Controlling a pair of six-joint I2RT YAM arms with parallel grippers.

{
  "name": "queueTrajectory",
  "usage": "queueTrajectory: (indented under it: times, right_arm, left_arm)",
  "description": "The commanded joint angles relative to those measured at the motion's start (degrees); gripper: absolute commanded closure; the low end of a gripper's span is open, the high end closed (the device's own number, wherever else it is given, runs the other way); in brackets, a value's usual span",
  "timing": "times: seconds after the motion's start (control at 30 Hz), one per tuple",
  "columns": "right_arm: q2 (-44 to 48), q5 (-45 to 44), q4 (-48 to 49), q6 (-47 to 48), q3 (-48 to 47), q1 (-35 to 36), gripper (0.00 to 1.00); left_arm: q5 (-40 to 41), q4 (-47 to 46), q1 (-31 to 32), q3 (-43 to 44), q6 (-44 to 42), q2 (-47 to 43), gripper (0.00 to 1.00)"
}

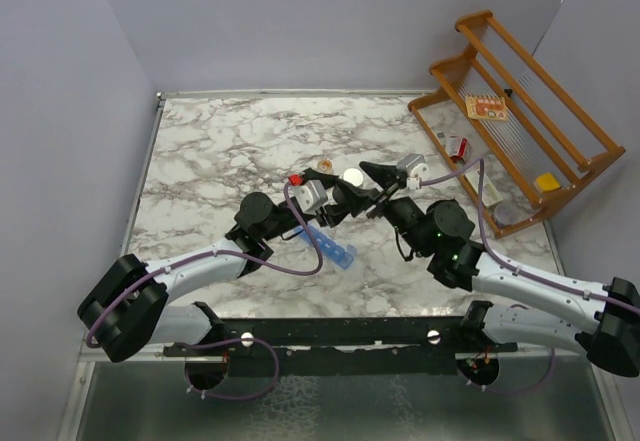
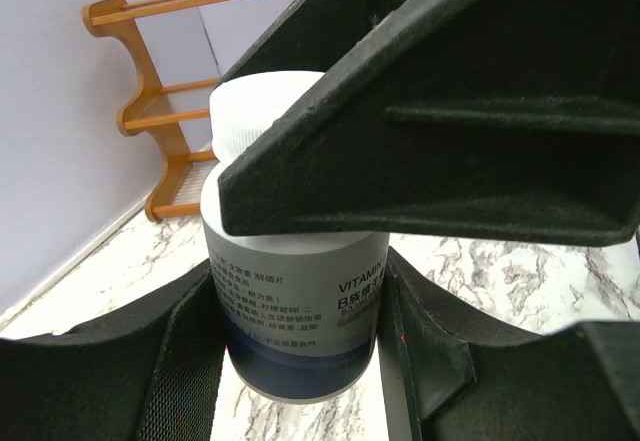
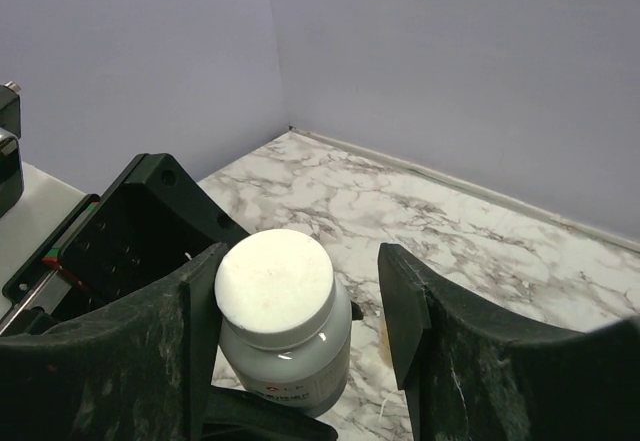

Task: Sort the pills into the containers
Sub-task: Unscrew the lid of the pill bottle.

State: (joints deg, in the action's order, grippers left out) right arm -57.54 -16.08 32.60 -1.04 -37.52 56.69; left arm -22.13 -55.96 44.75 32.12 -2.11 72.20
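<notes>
**Opening the bottle: left pincer holds it, right pincer around the cap**

I judge that the step in hand is to open the bottle (image 2: pixel 290 291), so the sorting itself has not started. No pill is visible anywhere; I suppose they are inside the bottle.

The left pincer (image 2: pixel 295 356) is clenched on the bottle's body. Both of its fingers lie against the label, and the bottle stands upright above the table (image 1: pixel 220 151).

The right pincer (image 3: pixel 300 271) comes from the side, with its jaws on both sides of the white cap (image 3: pixel 270 286). It is released. In its wrist view one finger is at the side of the cap, and a clear gap shows between the cap and the other finger. It grips nothing at this moment.

The containers (image 1: pixel 336 247) lie flat on the table as a blue strip. They are just beside the left pincer, on its near side, and partly under that arm. They are low in the middle of the top view. Whether their lids are open I cannot tell.

For the next move, I would bring the right jaws together on the cap, centred so that both fingers press evenly. Then I would turn the cap while the left pincer keeps the body from rotating. The left grip must be firm, because I expect a smooth round bottle to slip or turn with the cap. After that the bottle has to go over to the containers.
</notes>
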Motion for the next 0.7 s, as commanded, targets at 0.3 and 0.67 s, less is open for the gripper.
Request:
queueTrajectory:
  times: [0.3,0.67]
  right_arm:
    - [-1.6,-2.8,2.7,1.6,-2.3,1.6,0.39]
    - [0.1,-5.1,6.9,1.7,-0.3,2.0,0.32]
  left_arm:
    - [3.0,-2.0,0.3,-0.5,-0.7,-0.6,1.0]
    - [5.9,-3.3,0.3,-0.8,-0.4,0.2,1.0]
